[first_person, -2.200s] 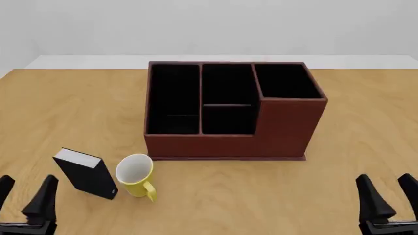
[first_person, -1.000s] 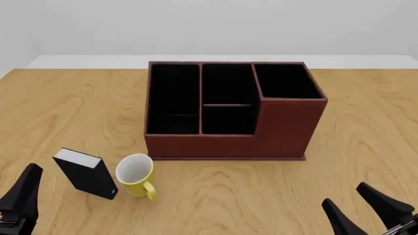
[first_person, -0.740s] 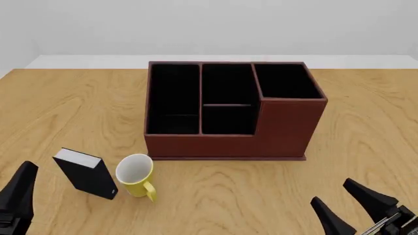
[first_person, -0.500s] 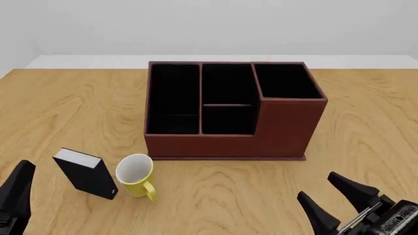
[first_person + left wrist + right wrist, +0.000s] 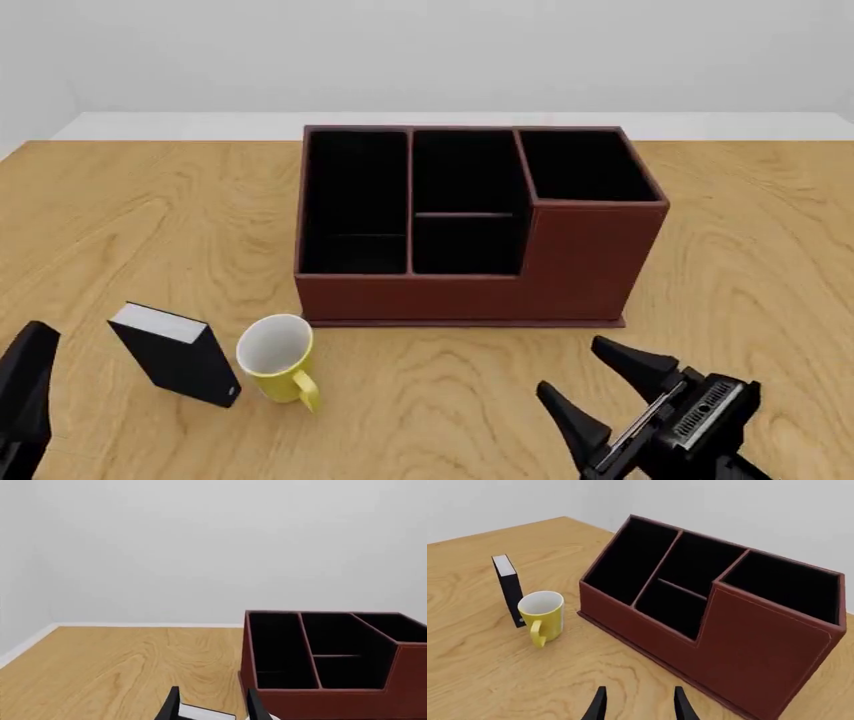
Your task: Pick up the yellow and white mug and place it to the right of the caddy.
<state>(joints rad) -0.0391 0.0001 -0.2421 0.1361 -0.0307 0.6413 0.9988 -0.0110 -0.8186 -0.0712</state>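
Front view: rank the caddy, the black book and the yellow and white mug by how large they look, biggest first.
1. The caddy, by far the largest.
2. The black book.
3. The yellow and white mug.
The book and mug look close in size and stand side by side at similar nearness, so their order is unsure.

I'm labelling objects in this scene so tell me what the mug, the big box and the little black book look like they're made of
Yellow and white mug: looks like glazed ceramic, smooth yellow outside, plain white inside.
Caddy: looks like reddish-brown leather or leatherette; the right wrist view shows a faint stitch line near the edges, and the compartments are matte black.
Black book: matte black cover, white page edges, likely paper or card.
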